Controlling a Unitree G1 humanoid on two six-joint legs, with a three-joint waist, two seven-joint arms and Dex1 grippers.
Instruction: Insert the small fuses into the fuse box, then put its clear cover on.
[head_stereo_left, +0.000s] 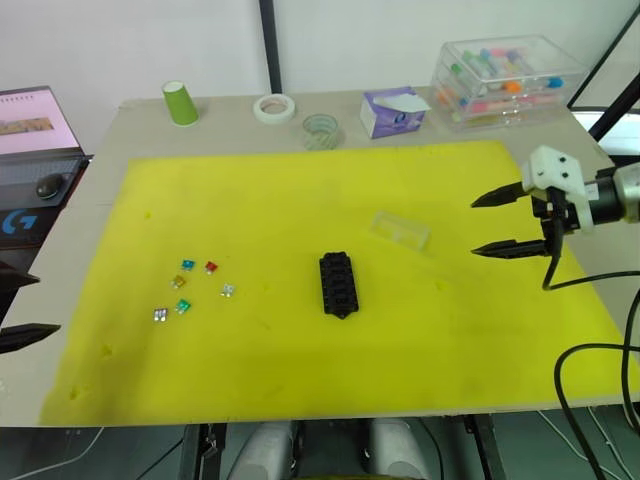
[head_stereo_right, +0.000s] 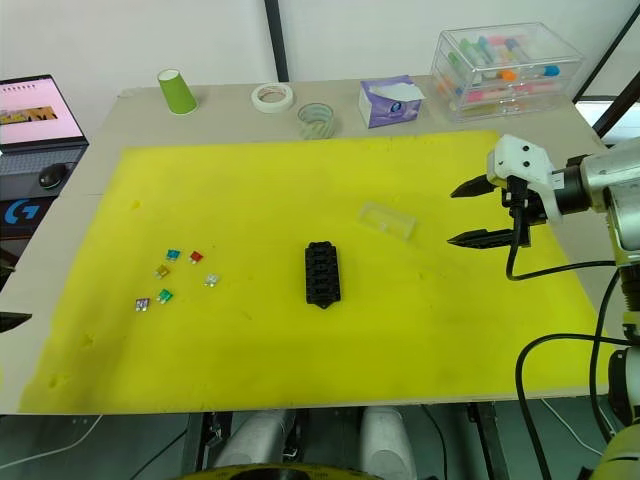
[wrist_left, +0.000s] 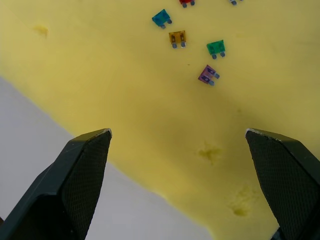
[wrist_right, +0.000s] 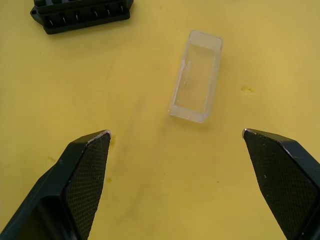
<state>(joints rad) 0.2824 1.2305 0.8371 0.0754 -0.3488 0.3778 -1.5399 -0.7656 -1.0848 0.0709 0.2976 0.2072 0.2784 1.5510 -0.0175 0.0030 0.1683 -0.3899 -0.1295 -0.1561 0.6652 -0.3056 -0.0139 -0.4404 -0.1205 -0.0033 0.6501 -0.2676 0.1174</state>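
Several small fuses (head_stereo_left: 190, 287) lie loose on the left part of the yellow mat (head_stereo_left: 300, 190); blue, yellowish, green and purple ones (wrist_left: 208, 75) appear in the left wrist view. The black fuse box (head_stereo_left: 338, 283) lies at the mat's middle, its slots empty. Just right of and beyond it lies the clear cover (head_stereo_left: 400, 229), also seen in the right wrist view (wrist_right: 196, 76). My right gripper (head_stereo_left: 474, 228) hovers open to the right of the cover, fingertips pointing at it. At the mat's left edge my left gripper (wrist_left: 177, 132) hangs open, short of the fuses.
Along the table's far edge stand a green cup (head_stereo_left: 181, 103), a white tape roll (head_stereo_left: 274, 107), a clear tape roll (head_stereo_left: 320, 131), a purple tissue pack (head_stereo_left: 393, 111) and a large clear storage box (head_stereo_left: 505, 80). A laptop (head_stereo_left: 35, 130) sits far left.
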